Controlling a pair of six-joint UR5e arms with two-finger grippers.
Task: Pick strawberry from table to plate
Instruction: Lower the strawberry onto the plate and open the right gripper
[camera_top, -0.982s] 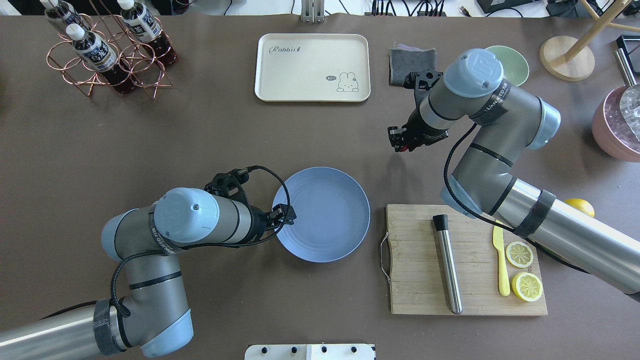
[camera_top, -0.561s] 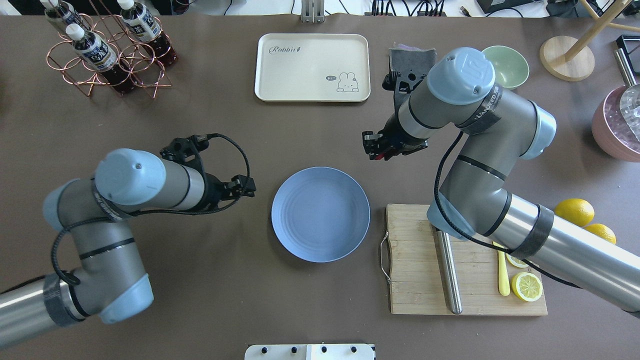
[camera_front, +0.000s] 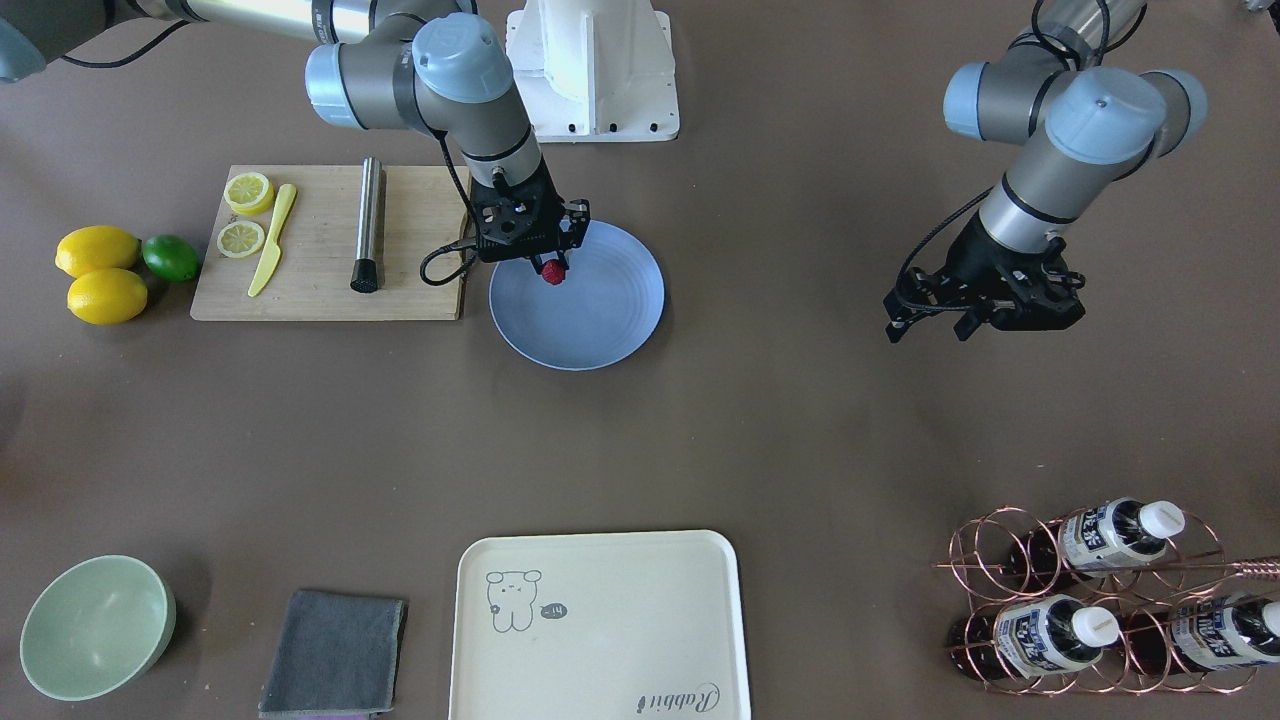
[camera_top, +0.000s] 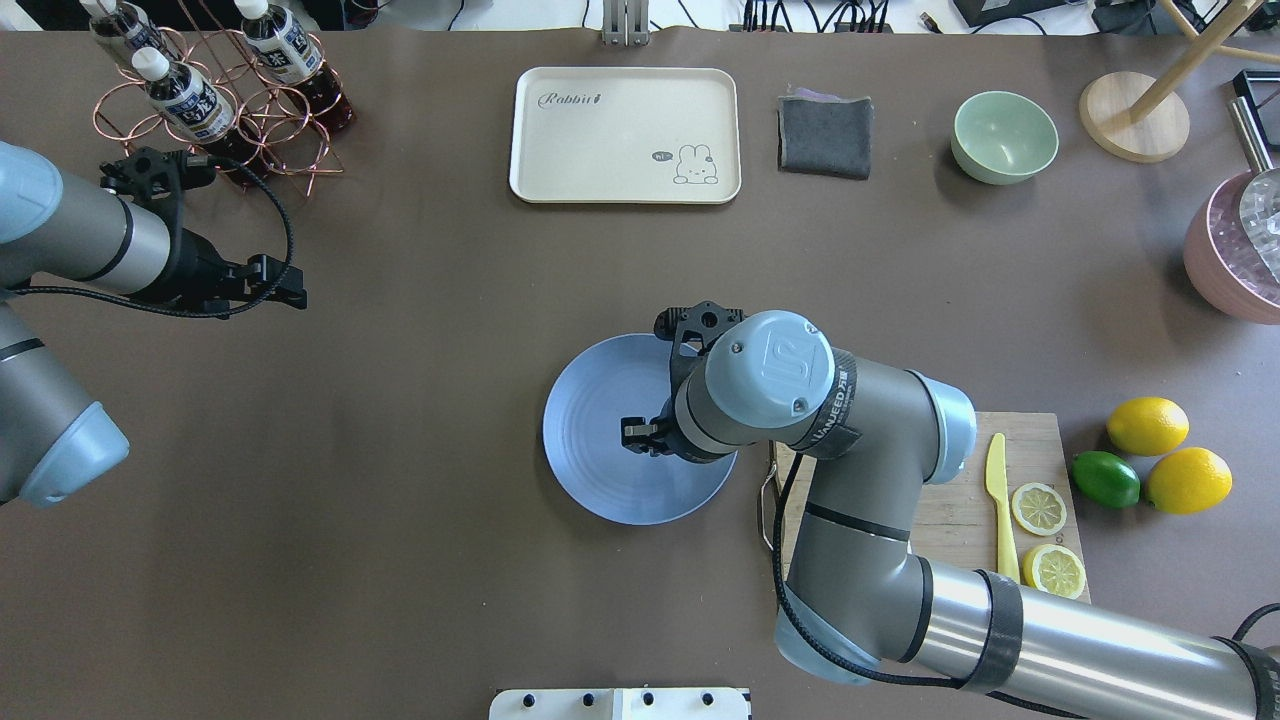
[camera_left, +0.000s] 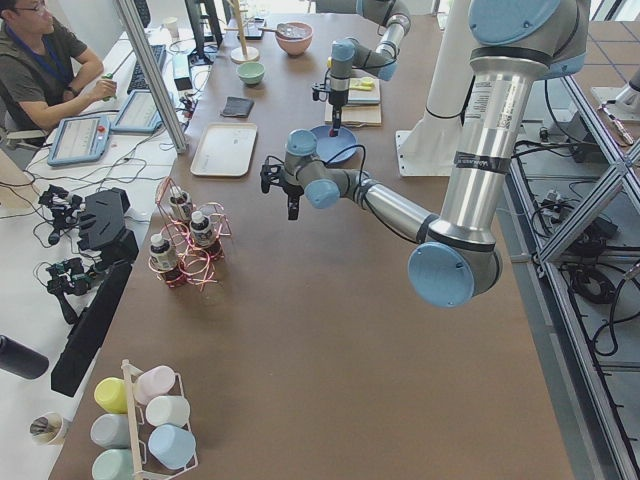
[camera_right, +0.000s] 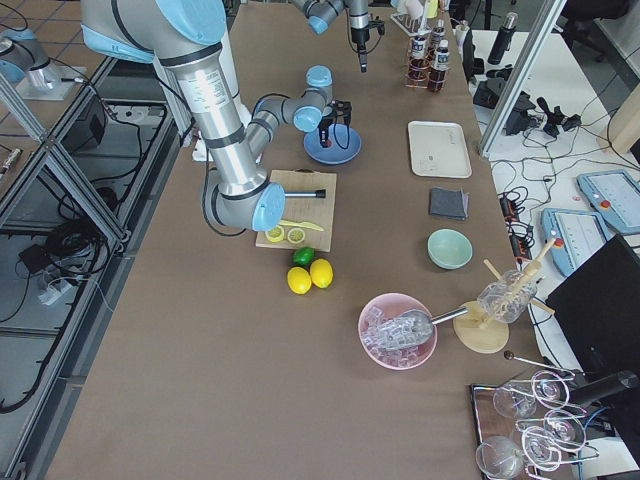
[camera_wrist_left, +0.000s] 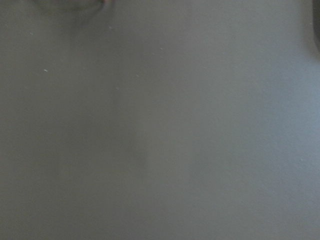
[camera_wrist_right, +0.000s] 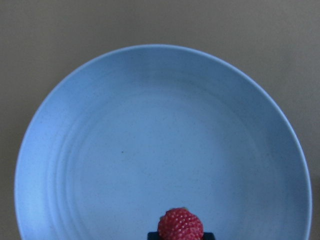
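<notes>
My right gripper hangs over the light-blue plate, shut on the small red bumpy strawberry. In the right wrist view the strawberry sits between the fingers at the bottom edge, above the near part of the plate. From overhead the right arm covers the plate's right side, and the strawberry is hidden under the right gripper. My left gripper is open and holds nothing, far to the left over bare table. The left wrist view is only blurred table surface.
A wooden cutting board with a metal rod, yellow knife and lemon slices lies right beside the plate. Lemons and a lime sit past it. A cream tray, grey cloth, green bowl and bottle rack line the far side.
The right arm swung in from near the grey cloth and now holds the strawberry over the plate. The left arm pulled away from the plate's edge to the far left.
</notes>
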